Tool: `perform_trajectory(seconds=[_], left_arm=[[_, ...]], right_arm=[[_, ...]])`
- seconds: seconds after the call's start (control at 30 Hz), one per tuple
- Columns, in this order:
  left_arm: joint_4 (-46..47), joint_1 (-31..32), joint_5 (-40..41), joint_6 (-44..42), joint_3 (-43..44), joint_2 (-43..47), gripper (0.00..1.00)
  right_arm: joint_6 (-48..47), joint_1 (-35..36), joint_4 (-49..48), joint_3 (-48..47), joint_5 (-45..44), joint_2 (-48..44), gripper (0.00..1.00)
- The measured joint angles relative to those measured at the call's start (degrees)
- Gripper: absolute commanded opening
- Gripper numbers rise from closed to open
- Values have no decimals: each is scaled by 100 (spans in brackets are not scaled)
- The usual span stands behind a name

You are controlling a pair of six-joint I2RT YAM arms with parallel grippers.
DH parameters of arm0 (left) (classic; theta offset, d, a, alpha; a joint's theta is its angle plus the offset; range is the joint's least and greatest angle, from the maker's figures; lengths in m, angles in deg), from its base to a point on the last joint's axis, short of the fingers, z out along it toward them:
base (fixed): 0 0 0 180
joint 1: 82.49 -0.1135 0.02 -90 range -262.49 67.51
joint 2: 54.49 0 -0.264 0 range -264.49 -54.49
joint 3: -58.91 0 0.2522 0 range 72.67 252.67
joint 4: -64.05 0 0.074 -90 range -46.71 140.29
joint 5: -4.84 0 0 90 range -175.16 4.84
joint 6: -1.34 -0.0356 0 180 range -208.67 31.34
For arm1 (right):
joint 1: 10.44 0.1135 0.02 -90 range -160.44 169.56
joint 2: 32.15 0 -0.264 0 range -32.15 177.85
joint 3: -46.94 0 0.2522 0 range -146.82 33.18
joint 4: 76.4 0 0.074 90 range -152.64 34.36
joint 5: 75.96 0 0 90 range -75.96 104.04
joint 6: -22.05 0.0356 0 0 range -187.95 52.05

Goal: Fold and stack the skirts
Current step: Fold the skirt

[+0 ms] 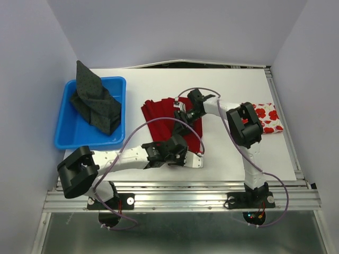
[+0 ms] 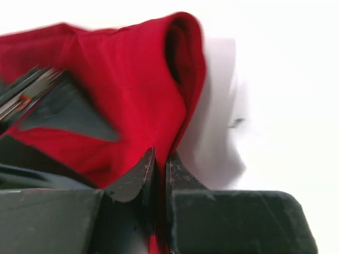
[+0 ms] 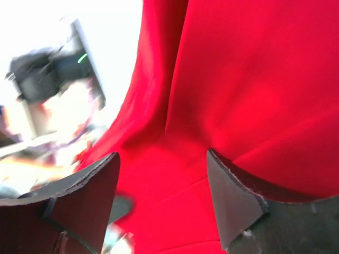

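Mounting rail (image 1: 180, 200), nearest item, carried both arm bases at the near edge of the worktop (image 1: 159, 84). Left hand (image 2: 160, 159): fingers pressed together, pinching a near-edge fold of the deep-red skirt (image 1: 159, 114), apparently so that this edge could be raised and carried over for a fold. Right hand (image 3: 161, 156): fingers spread, nothing gripped, held close over the middle of the same skirt, probably placed to take a second hold or to pin the crease. Deep-red skirt: lay rumpled mid-worktop, partly doubled. White flower-print skirt (image 1: 267, 119): folded flat, well to the right of the deep-red skirt, seemingly the start of the stack. Dark grey skirt (image 1: 95, 103): heaped unfolded in a blue bin (image 1: 66, 129), well to its left. Surface: plain white worktop. Room: pale, bare walls on three sides.
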Motion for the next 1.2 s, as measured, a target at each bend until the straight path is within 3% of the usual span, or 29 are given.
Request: perform_trajectory(seconds=[0.23, 0.4, 0.57, 0.8, 1.0, 1.2], left_arm=[[-1582, 24, -1200, 560, 752, 466, 0], [-2603, 46, -1853, 813, 1134, 463, 0], [-3287, 39, -2371, 1012, 1733, 323, 0], [-4041, -232, -3012, 1075, 2402, -87, 0], [-4693, -975, -3436, 960, 3303, -612, 0], [-5031, -1639, -3543, 656, 4356, -1237, 0]], right_arm=[[-271, -302, -9, -1165, -1003, 11, 77], [-538, -439, -44, -2205, -1526, 205, 78], [-748, -428, -90, -2645, -1926, 649, 75], [-977, -435, -160, -2566, -1694, 1113, 50], [-1132, -358, -212, -1661, -1049, 887, 23], [-1226, -90, -190, -953, -592, 660, 16]])
